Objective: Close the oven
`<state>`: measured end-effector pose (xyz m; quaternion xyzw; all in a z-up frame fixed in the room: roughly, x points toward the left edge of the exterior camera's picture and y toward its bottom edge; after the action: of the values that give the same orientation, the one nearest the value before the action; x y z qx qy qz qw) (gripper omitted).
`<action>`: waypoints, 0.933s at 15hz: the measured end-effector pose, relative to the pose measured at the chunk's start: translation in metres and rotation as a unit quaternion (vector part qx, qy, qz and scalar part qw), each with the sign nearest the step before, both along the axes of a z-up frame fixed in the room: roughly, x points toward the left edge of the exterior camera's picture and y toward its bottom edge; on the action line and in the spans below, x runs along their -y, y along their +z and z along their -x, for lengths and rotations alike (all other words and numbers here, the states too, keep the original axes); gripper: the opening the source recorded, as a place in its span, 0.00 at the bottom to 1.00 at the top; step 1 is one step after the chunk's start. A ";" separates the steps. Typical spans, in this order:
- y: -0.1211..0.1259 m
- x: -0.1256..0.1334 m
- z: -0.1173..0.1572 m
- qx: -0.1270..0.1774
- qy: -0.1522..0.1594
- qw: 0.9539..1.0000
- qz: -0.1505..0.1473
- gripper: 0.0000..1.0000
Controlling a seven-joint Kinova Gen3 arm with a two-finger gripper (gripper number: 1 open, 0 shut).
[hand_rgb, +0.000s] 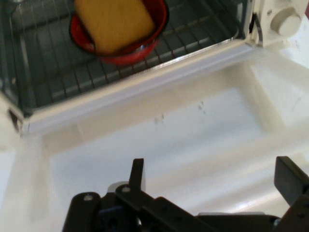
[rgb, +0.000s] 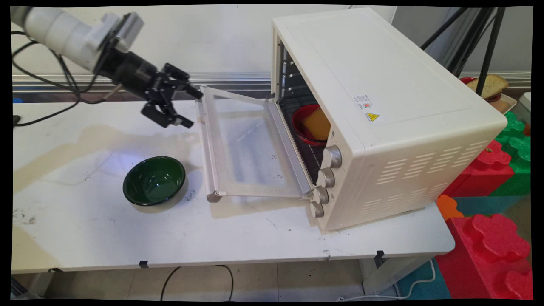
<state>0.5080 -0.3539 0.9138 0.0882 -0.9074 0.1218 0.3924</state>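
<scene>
Jaws spread wide, holding nothing; gripper (rgb: 190,107) sits just beside the outer edge of the dropped-open oven door (rgb: 246,148). Toaster oven (rgb: 382,110) at 3 o'clock, red bowl (hand_rgb: 120,36) with yellow sponge (hand_rgb: 113,21) on its rack. Green bowl (rgb: 154,180) at 6 o'clock on the table (rgb: 85,238).

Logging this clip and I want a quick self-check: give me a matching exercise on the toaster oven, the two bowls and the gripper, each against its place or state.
Things:
1. cream-white toaster oven's glass door
2. dark green glazed bowl
3. red bowl with a yellow sponge-like block
4. black two-finger gripper

Places or states:
A. on the wire rack inside the oven
B. folded down flat, open
C. open, at the door's outer edge
D. empty, on the white table left of the door

Pairs: 1-B, 2-D, 3-A, 4-C
</scene>
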 end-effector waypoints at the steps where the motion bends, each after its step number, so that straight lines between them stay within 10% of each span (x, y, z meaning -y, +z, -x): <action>1: 0.001 -0.005 -0.011 0.002 0.008 1.000 -0.008 1.00; 14: -0.017 -0.030 -0.075 0.031 0.063 0.995 -0.071 1.00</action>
<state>0.5832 -0.3241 0.8972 0.1687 -0.9184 0.0841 0.3479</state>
